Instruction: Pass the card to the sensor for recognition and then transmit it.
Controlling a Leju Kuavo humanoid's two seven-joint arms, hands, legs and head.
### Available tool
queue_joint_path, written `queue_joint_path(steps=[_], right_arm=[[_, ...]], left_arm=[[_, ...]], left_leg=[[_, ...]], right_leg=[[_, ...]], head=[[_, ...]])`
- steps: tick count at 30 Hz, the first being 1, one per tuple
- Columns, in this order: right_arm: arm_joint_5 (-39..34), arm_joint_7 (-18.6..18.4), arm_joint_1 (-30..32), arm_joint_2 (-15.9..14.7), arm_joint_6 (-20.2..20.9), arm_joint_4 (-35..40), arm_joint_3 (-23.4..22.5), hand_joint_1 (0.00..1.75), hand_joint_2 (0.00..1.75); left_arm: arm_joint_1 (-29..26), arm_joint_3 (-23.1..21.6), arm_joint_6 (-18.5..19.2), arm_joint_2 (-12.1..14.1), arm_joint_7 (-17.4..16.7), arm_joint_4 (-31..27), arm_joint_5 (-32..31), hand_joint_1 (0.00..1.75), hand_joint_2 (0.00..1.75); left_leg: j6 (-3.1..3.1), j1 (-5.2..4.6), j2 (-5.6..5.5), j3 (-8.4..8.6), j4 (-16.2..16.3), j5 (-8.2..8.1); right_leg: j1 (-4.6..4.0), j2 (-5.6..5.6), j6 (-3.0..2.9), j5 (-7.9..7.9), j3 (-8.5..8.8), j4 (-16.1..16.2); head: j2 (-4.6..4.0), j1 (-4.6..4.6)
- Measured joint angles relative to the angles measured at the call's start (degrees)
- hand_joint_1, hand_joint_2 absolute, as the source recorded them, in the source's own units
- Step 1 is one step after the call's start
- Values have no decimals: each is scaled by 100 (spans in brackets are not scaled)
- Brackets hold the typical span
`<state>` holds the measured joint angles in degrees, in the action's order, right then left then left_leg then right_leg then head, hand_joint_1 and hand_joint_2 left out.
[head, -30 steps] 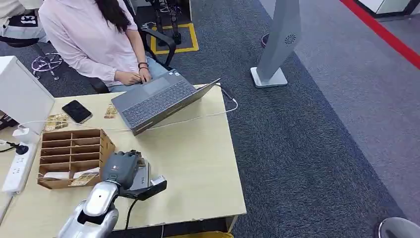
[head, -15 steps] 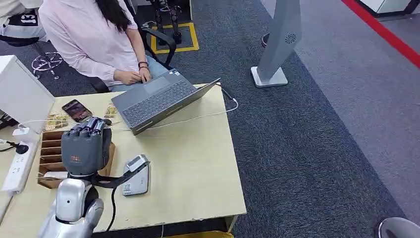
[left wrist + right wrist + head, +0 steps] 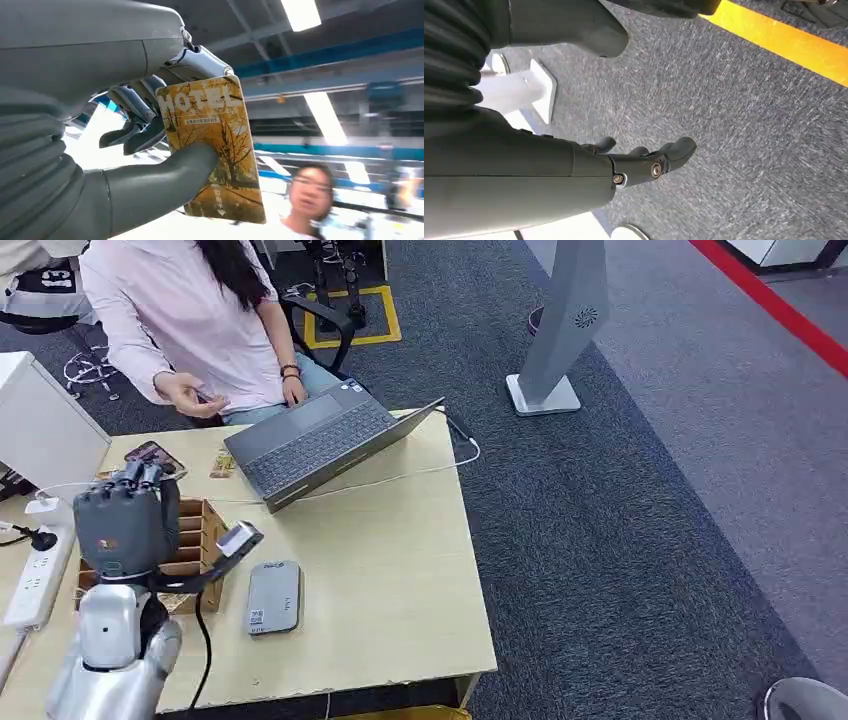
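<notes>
The left robot hand [image 3: 122, 523] is raised above the counter's [image 3: 390, 570] left side, its thumb and fingers clamped on the card [image 3: 215, 145], a yellow autumn-tree print with "HOTEL" across one end. The grey sensor [image 3: 274, 597] lies flat on the pale wood counter near the front edge, just beside a brown slotted card box [image 3: 190, 530]. An open laptop [image 3: 318, 441] sits at the far edge, a white cable [image 3: 400, 477] trailing toward the far right corner; a phone [image 3: 150, 454] lies near the far left corner and a white power strip [image 3: 32, 575] runs along the left edge. A person in a pink top [image 3: 190, 320] sits behind the counter. The room has dark grey carpet [image 3: 640, 520] and a grey floor stand [image 3: 560, 330]. The right robot hand [image 3: 644, 162] hangs over carpet, fingers loosely curled on nothing.
</notes>
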<state>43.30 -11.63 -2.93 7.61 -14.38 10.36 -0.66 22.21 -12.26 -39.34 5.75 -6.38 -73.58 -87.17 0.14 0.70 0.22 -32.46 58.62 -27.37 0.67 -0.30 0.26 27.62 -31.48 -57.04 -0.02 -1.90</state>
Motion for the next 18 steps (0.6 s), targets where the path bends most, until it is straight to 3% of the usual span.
queue_joint_path(steps=[6, 13, 14, 16, 17, 18], right_arm=[[109, -22, -3, 0, 26, 0, 0, 0, 175], [127, -26, -7, 0, 68, 0, 0, 0, 175], [131, -26, -8, 0, 59, 0, 0, 0, 175], [133, -20, -8, 0, 59, 0, 0, 0, 175], [135, -20, -8, 0, 59, 0, 0, 0, 175], [146, -20, -8, 0, 59, 0, 0, 0, 175]], left_arm=[[945, 983, -6, 607, 420, 1359, 57, 175, 175], [1113, 1296, -11, 651, 431, 1879, 11, 175, 175], [1124, 1302, -11, 644, 433, 1925, 9, 19, 175], [1127, 1324, -13, 644, 433, 1990, 9, 42, 175], [1126, 1348, -13, 640, 435, 2014, 11, 14, 175], [1126, 1370, -13, 629, 459, 2038, 17, 14, 175]], left_leg=[[-17, 10, 13, -2, 0, 12], [-19, 8, 7, -12, 0, 13], [-19, 7, 7, -12, 0, 13], [-19, 6, 7, -12, 0, 13], [-19, 6, 7, -12, 0, 13], [-19, 6, 6, -12, 0, 13]], right_leg=[[-13, 16, -19, -12, -18, -13], [-14, 10, -18, -12, -21, -12], [-14, 10, -17, -12, -21, -12], [-13, 10, -17, -13, -20, -12], [-13, 10, -17, -13, -21, -11], [-13, 9, -17, -13, -21, -11]], head=[[0, 11], [0, 11], [0, 9], [0, 11], [0, 11], [0, 11]])
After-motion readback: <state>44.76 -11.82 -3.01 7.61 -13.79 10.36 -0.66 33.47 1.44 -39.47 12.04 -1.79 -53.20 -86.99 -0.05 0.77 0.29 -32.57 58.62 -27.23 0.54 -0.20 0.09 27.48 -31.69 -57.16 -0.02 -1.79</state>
